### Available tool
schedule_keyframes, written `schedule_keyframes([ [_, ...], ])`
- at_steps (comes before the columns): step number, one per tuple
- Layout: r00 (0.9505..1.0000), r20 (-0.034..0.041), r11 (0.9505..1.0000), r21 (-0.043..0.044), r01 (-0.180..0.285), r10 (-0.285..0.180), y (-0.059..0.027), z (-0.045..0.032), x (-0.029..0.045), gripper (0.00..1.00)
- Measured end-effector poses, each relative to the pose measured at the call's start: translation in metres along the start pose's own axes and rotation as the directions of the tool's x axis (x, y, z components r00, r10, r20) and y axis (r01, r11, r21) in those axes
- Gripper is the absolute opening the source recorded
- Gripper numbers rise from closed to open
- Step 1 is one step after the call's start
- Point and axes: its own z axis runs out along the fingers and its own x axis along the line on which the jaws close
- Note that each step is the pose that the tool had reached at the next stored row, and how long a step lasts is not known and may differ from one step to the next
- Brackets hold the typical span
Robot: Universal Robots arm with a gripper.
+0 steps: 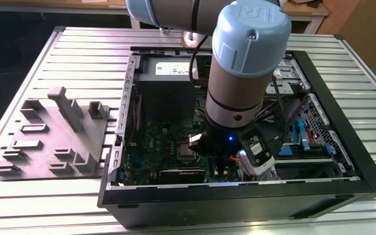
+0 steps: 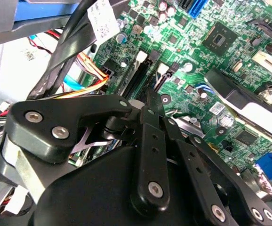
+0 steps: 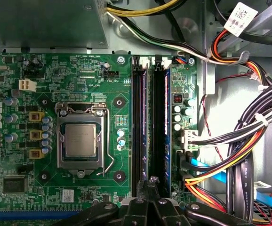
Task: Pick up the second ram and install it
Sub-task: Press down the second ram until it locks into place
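Above the motherboard (image 3: 79,75), claw (image 3: 150,188) half-hides the second ram (image 3: 166,127).

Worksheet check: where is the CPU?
The CPU lies beside the RAM slots in the first wrist view, at the exterior view's left of the gripper.

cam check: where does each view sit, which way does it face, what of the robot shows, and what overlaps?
Exterior view: off the arm, above the table, looking down on the open computer case; the arm shows.
First wrist view: on the wrist, looking straight down on the motherboard and memory slots; the gripper shows.
Second wrist view: on the wrist, slanting across the motherboard past the gripper.
Shared: motherboard, gripper.
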Motion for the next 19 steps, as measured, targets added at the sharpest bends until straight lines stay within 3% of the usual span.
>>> schedule_keyframes([
  [3, 1.0, 0.0007, 1.0, -0.0025, 0.0, 0.0, 0.0004, -0.0041, -0.0003, 0.1],
  [13, 1.0, 0.0, 1.0, -0.0001, 0.0, 0.0, 0.0009, -0.0382, -0.0015, 0.1],
  [19, 1.0, 0.0, 1.0, 0.0005, 0.0, 0.0, 0.001, -0.0387, -0.0016, 0.1],
])
